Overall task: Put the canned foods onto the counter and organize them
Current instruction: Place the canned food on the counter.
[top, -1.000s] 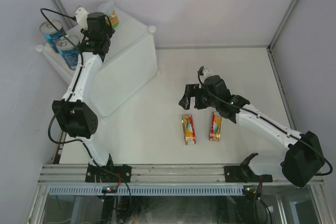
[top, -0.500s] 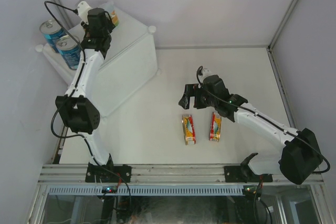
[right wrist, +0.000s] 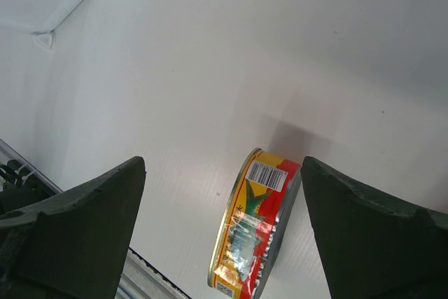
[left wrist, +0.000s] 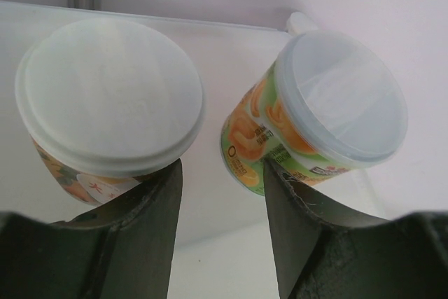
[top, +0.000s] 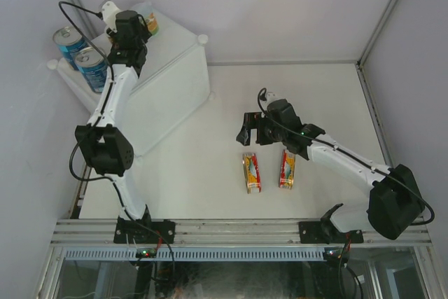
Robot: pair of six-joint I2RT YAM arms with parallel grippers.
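Note:
My left gripper (top: 138,28) is open and empty over the far part of the counter (top: 168,82), a big white box. In the left wrist view its fingers (left wrist: 150,236) stand just short of two small white-lidded cans, one on the left (left wrist: 108,99) and one on the right (left wrist: 329,110), upright on the counter top (left wrist: 217,194). Two tall blue cans (top: 68,41) (top: 91,68) stand at the box's left side. My right gripper (top: 250,136) is open above the table, behind a flat red-and-yellow tin (right wrist: 255,225) that lies there. A second tin (top: 287,167) lies beside the first (top: 251,171).
White walls close in the table on three sides, with a metal post (top: 381,19) at the far right corner. A metal rail (top: 224,232) runs along the near edge. The counter has round knobs at its corners (top: 203,38).
My left gripper has moved a little farther back over the counter top, towards the small cans. My right gripper has shifted slightly left. The tins have not moved.

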